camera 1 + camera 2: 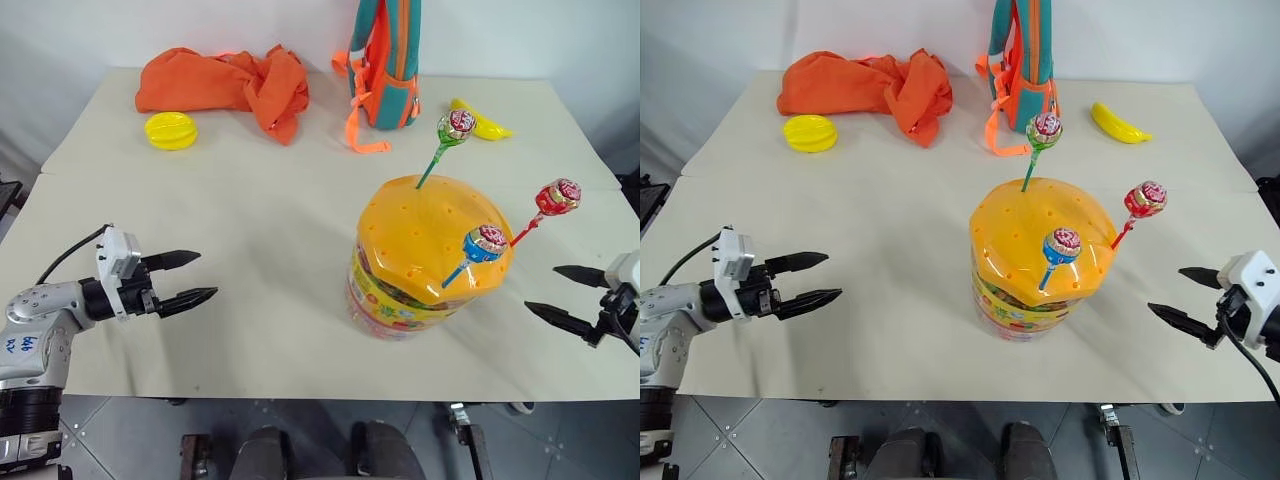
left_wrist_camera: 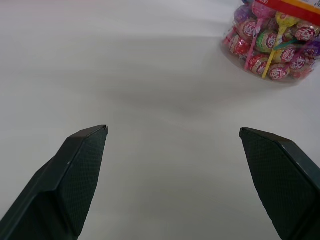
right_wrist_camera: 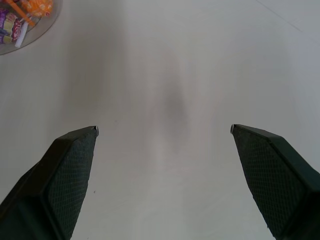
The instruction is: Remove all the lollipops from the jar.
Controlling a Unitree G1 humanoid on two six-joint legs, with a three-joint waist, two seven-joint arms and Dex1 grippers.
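Orange-lidded and clear-walled, the jar stands right of centre near the front edge of a pale table in the left eye view, with three lollipops planted by their sticks in the holes of its domed lid: the green-stick lollipop rising from the top, the blue-stick lollipop on the near face, and the red-stick lollipop jutting from the lid's right side. The left gripper hangs over the table's front left, fingers spread and pointing toward the jar, well apart from it; the right gripper hangs just beyond the jar's right side, fingers likewise spread and empty, with the red-stick lollipop the nearest to it and above it. Behind lie an orange cloth, a yellow star-shaped fruit, a teal-and-orange backpack and a banana. The right eye view repeats the arrangement, the jar between the two grippers and touched by neither. From the left wrist view, two black fingers stand wide apart over bare tabletop, and the jar's lower wall, packed with wrapped candies, sits ahead and off to one side. From the right wrist view, the fingers are equally parted over bare table, with only a sliver of the jar's base at the corner.
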